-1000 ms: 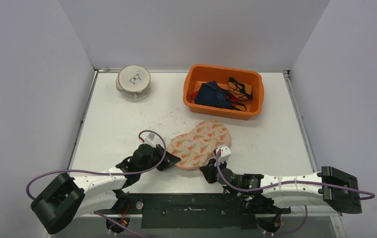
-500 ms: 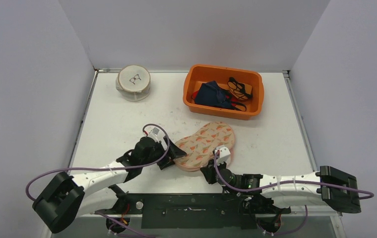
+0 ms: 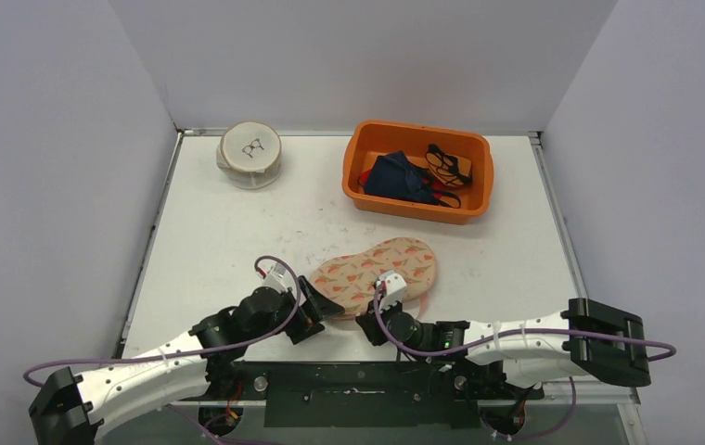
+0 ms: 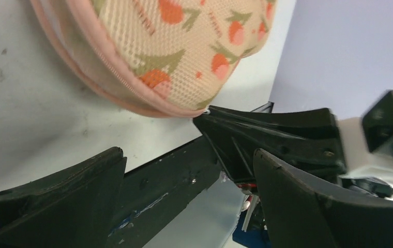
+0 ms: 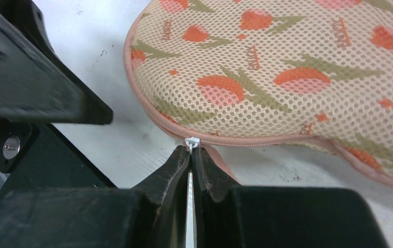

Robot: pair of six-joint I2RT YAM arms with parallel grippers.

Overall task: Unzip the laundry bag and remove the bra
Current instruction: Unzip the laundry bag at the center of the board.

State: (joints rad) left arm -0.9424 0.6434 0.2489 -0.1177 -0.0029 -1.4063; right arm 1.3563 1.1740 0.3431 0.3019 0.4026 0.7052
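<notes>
The laundry bag (image 3: 381, 267) is a peach mesh pouch with an orange tulip print, lying flat near the table's front edge; its zip (image 5: 267, 141) runs shut along the near rim. My right gripper (image 5: 191, 151) is shut on the small white zipper pull (image 5: 192, 141) at the bag's near-left edge, low over the table (image 3: 367, 324). My left gripper (image 4: 188, 155) stands open and empty just left of the bag's end (image 3: 316, 311), apart from the mesh (image 4: 184, 46). The bra is hidden.
An orange basin (image 3: 356, 184) with dark blue and black garments stands at the back right. A round white mesh container (image 3: 250, 155) sits at the back left. White walls close in both sides, and the black mounting rail (image 3: 358, 378) runs just below the grippers.
My left gripper has opened, let go of the bag's left end and drawn back towards the near edge. My right gripper, still pinching the pull, has slid left, and the bag has turned slightly.
</notes>
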